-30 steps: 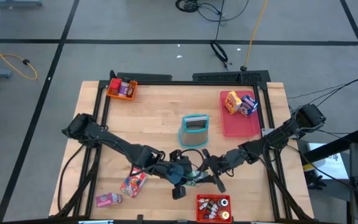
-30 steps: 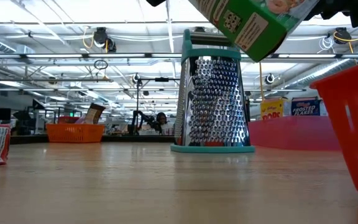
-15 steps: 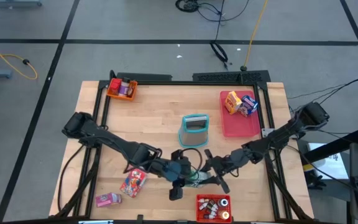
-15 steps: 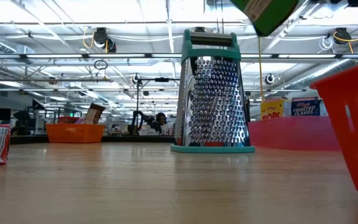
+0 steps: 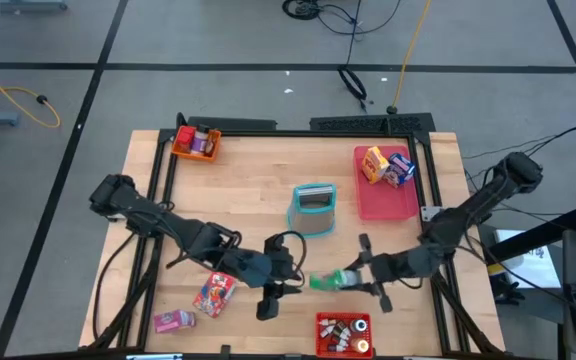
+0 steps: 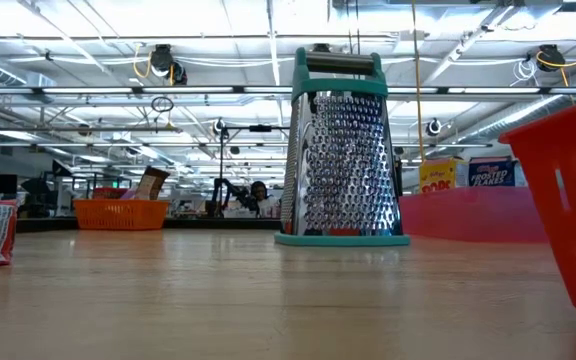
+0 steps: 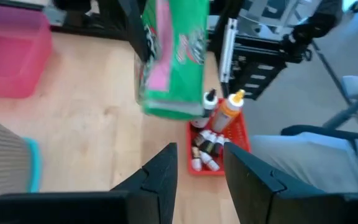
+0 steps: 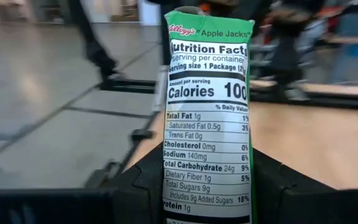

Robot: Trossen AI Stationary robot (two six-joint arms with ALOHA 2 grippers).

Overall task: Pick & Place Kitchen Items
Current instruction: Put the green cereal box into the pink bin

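Observation:
A small green Apple Jacks box is held by my right gripper above the table's near middle; the right wrist view shows its narrow nutrition-facts side. My left gripper is open and empty, just left of the box, and its wrist view sees the box ahead. A colourful packet and a pink packet lie flat near the near-left corner. Small bottles fill a red bin. My right gripper pinches the green box between its two fingers, one on each broad face, at the end nearest the wrist. The fingers come roughly level from the table's right. The box is lifted clear and sticks out beyond the fingertips toward the table's left.
A teal-framed metal grater stands upright mid-table, and it also fills the low view. A pink tray at the far right holds a yellow and a blue box. An orange bin sits at the far left corner.
Both grippers were together at the green box. My left gripper has mostly risen, with little move sideways. My right gripper has moved toward the table's right and upward, taking the box with it; the box rose out of the low view.

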